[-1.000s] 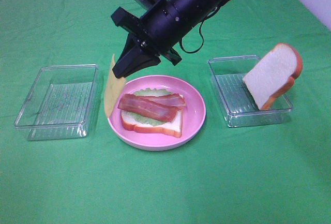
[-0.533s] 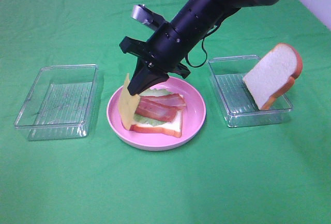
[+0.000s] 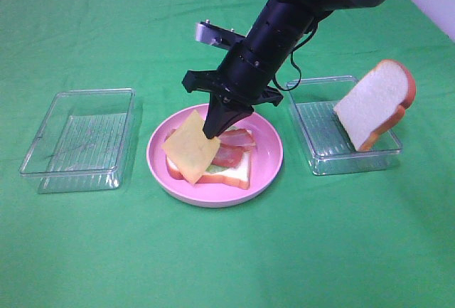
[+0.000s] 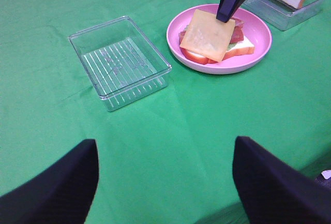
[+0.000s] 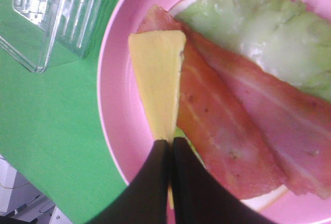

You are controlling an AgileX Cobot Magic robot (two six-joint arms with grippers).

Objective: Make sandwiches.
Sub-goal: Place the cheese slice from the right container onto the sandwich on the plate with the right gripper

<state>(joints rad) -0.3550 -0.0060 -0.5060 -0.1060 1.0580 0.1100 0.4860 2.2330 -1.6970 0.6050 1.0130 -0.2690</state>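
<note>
green cloth (image 3: 227,251) parts plate (image 3: 274,155) from trays (image 3: 84,180); cheese (image 3: 188,148) overhangs bread (image 3: 238,173).

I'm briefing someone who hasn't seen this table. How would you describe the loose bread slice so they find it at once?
On the green cloth, find the pink plate in the middle of the high view; the clear tray to its right holds the bread slice. It alone stands tilted and bare, while the plate's slice lies flat under bacon.
</note>
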